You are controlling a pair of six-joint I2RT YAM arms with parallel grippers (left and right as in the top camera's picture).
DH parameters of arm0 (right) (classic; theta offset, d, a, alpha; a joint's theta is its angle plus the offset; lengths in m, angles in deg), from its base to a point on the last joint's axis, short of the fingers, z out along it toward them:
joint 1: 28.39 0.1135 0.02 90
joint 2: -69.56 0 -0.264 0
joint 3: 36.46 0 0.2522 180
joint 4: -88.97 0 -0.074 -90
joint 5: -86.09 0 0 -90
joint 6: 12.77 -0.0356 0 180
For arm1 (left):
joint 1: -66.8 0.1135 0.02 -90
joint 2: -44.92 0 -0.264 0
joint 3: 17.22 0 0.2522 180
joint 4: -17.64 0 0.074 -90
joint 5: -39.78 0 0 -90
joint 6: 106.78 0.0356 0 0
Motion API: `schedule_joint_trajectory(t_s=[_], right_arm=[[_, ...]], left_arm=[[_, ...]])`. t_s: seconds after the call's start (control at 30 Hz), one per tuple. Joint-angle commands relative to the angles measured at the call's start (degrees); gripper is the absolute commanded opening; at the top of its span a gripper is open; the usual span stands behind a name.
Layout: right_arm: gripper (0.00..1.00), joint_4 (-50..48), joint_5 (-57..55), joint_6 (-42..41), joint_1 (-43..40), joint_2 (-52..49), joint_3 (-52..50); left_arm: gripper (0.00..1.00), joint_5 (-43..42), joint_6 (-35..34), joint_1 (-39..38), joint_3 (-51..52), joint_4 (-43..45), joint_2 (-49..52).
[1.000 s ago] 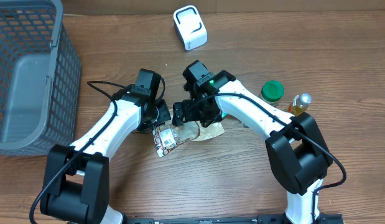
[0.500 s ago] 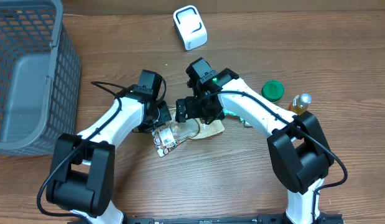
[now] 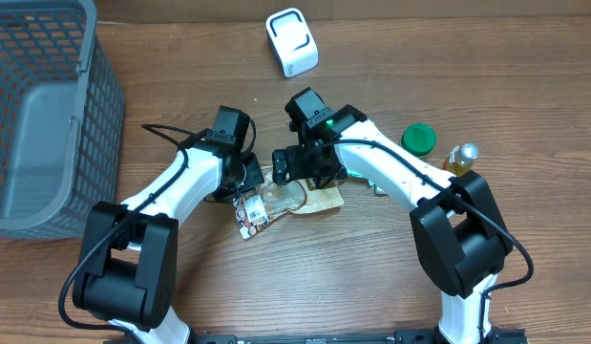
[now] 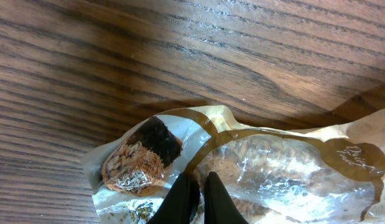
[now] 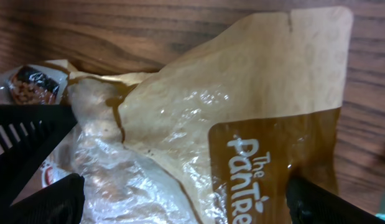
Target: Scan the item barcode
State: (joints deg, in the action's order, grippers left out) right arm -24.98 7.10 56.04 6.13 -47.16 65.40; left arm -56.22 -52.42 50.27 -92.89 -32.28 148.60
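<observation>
Wide brown wood-grain table (image 3: 371, 277) under everything, and up against its left edge sits the big grey plastic mesh basket (image 3: 94, 115). Both white-and-black arms reach in toward the middle of the table, the left arm (image 3: 171, 191) from the near left, the right arm (image 3: 390, 172) from the near right, wrists almost meeting. Left gripper (image 4: 197, 198): fingers clenched tight together, tips right on the bag's clear film, though I cannot tell if a fold of that film is caught between them. Right gripper (image 5: 186, 186): fingers spread wide, released, one on each side of the bag and gripping nothing. And there's the item, the crinkly clear-and-tan plastic snack bag (image 3: 285, 199), lying flat at the table's centre between the two wrists, a printed label end toward the near edge and the tan panel with white lettering under the right wrist. Toward the far edge, well apart from the bag, sits the white boxy barcode scanner (image 3: 292, 42). Over toward the right edge, the small jar with a round green lid (image 3: 418, 139), and just beside it the little yellow bottle with a silver cap (image 3: 460, 158).
</observation>
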Motion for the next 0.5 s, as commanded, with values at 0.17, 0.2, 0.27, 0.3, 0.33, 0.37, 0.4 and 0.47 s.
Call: schedule_joint_trajectory(t_s=[0.17, 0.2, 0.27, 0.3, 0.33, 0.37, 0.4, 0.47], right_arm=[[1.00, -0.50, -2.47, 0.17, -0.22, 1.86, 1.22], [1.00, -0.57, -2.47, 0.17, -0.22, 1.86, 1.22], [1.00, -0.59, -2.47, 0.17, -0.22, 1.86, 1.22], [1.00, -0.59, -2.47, 0.17, -0.22, 1.86, 1.22], [1.00, -0.59, -2.51, 0.17, -0.22, 1.86, 1.22], [1.00, -0.59, -2.69, 0.17, -0.22, 1.86, 1.22], [1.00, -0.59, -3.10, 0.17, -0.22, 1.86, 1.22], [1.00, -0.57, -3.98, 0.15, -0.22, 1.86, 1.22]], left_arm=[[0.04, -0.22, 0.76, -0.42, 1.07, -0.17, 3.19], [0.04, -0.22, 0.74, -0.42, 1.07, -0.20, 3.19], [0.04, -0.24, 0.74, -0.42, 1.07, -0.17, 3.17], [0.04, -0.22, 0.74, -0.42, 1.07, -0.17, 3.19], [0.04, -0.22, 0.74, -0.42, 1.07, -0.17, 3.17], [0.04, -0.22, 0.74, -0.42, 1.07, -0.17, 3.17], [0.04, -0.22, 0.76, -0.42, 1.07, -0.17, 3.17], [0.05, -0.22, 0.94, -0.42, 1.07, -0.20, 3.17]])
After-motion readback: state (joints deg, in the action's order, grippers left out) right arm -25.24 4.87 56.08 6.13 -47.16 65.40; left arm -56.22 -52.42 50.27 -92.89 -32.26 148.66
